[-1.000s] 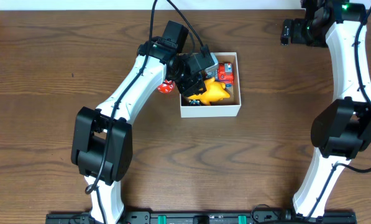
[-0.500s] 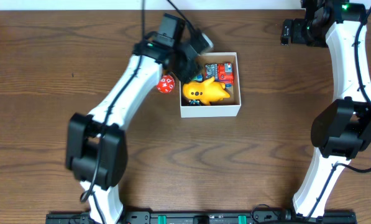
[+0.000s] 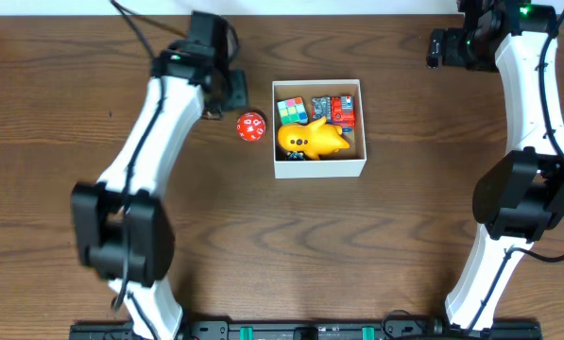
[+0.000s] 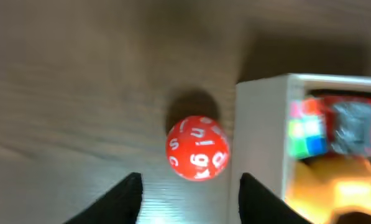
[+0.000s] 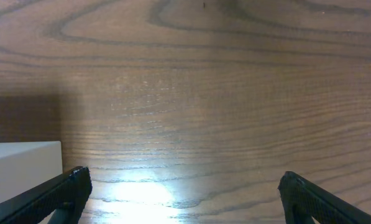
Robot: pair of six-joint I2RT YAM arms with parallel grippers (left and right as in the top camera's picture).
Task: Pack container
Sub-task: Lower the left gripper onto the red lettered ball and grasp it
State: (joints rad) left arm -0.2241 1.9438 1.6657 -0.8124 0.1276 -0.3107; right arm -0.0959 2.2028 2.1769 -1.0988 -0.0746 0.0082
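Two arms work at a wooden table point(image 3: 385, 236): the left arm point(image 3: 154, 132) reaches to top centre, the right arm point(image 3: 529, 90) is stretched to the top right corner. The container point(image 3: 319, 170), a white square box, sits open at the table's upper middle. It holds a yellow toy point(image 3: 312, 138) in front, a colour puzzle cube point(image 3: 291, 110) back left and a red toy point(image 3: 343, 110) back right. A red many-sided die point(image 3: 251, 127) with white numerals lies on the wood just left of the container wall. The left gripper point(image 4: 191, 202) is spread and empty, with the die ahead of its tips, untouched. The right gripper point(image 5: 185, 193) is wide apart, holding nothing, over bare wood.
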